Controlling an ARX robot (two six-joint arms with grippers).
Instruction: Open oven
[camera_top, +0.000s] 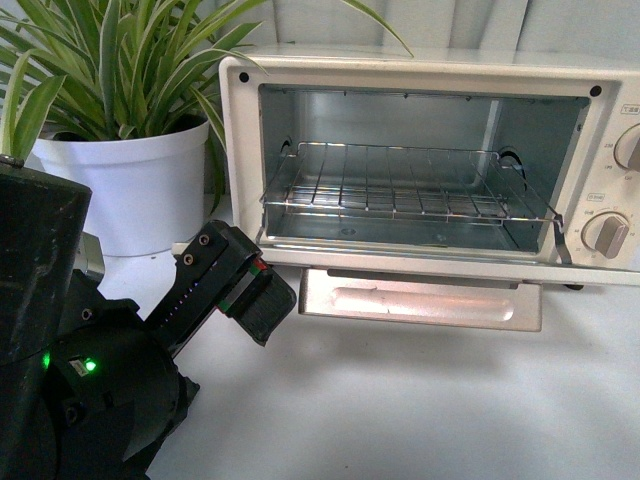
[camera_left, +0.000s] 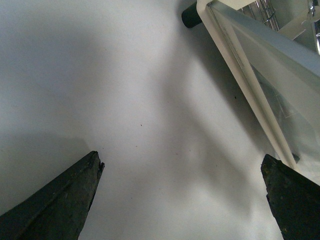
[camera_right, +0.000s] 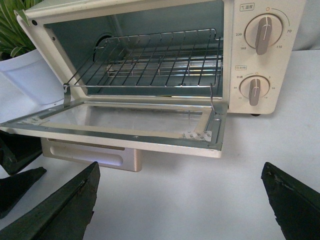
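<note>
2 grippers are hanging spread wide, holding nothing: our left gripper (camera_left: 181, 165) and right gripper (camera_right: 180, 170). We are seeing the oven (camera_top: 420, 170) at 1 o'clock, its door (camera_right: 150, 141) dropped mostly open. Swinging the left gripper toward 3 o'clock risks knocking that door back up.

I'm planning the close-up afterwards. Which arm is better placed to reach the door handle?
Probably left: the left claw is open beside the handle's left end under the lowered door. The right claw is open too, but sits farther back.
</note>
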